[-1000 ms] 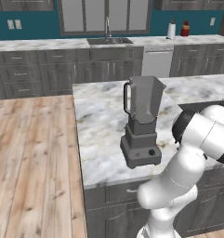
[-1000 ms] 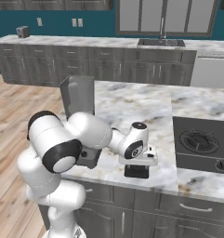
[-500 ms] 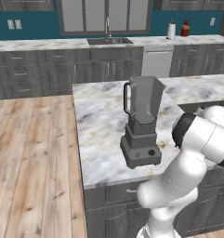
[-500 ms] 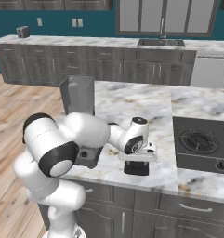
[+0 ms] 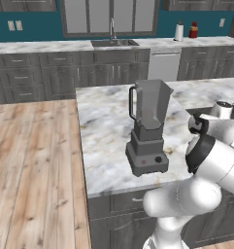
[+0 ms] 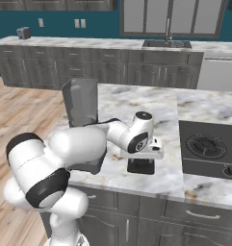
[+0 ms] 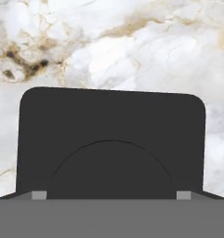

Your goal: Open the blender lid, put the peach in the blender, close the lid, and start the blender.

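The blender (image 5: pixel 147 141) stands on the marble island, its translucent jar (image 6: pixel 81 101) open at the top with no cap on it. The blender lid (image 6: pixel 140 166), a dark squarish cap, is held just above the counter to the right of the blender, close to the cooktop. My gripper (image 6: pixel 140 161) points straight down and is shut on it. In the hand view the blender lid (image 7: pixel 111 125) sits across the lower half over the marble, with my gripper (image 7: pixel 111 195) at its two sides and one fingertip (image 7: pixel 39 195) at its left edge. The peach is out of view.
A black cooktop (image 6: pixel 209 149) is set into the island just right of the lid. The island's front edge (image 6: pixel 151 190) runs close below the lid. A back counter with a sink (image 5: pixel 113 43) lies far behind, and wooden floor (image 5: pixel 36 165) lies left of the island.
The jaws have drawn in against the lid's sides. The hand has risen with the lid over the same spot on the counter, with a clear shift of the arm.
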